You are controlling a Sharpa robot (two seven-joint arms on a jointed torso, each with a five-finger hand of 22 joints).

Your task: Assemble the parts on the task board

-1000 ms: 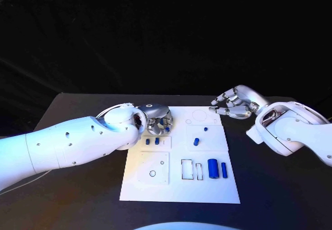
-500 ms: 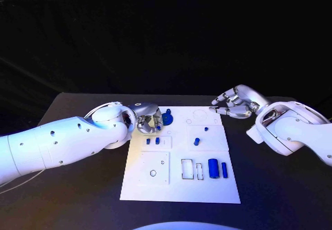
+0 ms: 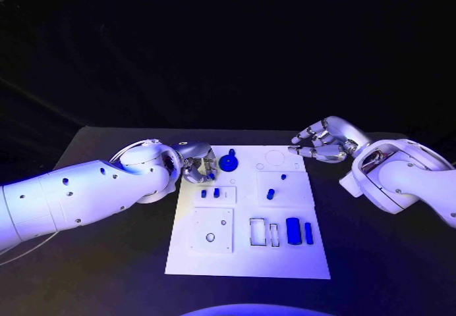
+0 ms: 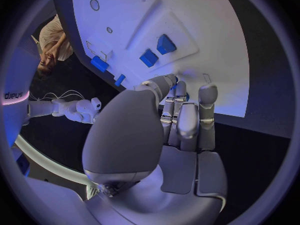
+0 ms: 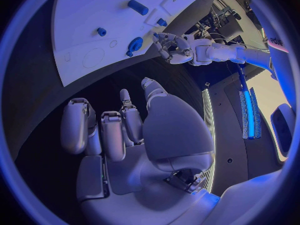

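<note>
**Left robot hand off the knob part, right hand empty**

Left robot hand (image 3: 198, 168) sits at the task board (image 3: 249, 260) left edge near the far end, fingers curled in, holding a small blue part. Blue knob-shaped part (image 3: 228, 160) stands on the board just beside it. Right robot hand (image 3: 320, 145) hovers over the bench (image 3: 95, 276) off the board's far right corner, fingers curled, empty. Other blue parts (image 3: 294, 232) lie mid-board and near right.

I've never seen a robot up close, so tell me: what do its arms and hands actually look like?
Both arms are thick, smooth white shells; the left arm is dotted with small dark holes. Each ends in a silver metallic hand: the left hand and right hand have jointed fingers with grey padded segments and a rounded grey thumb base. A thin pale cable loops by the left wrist.
</note>
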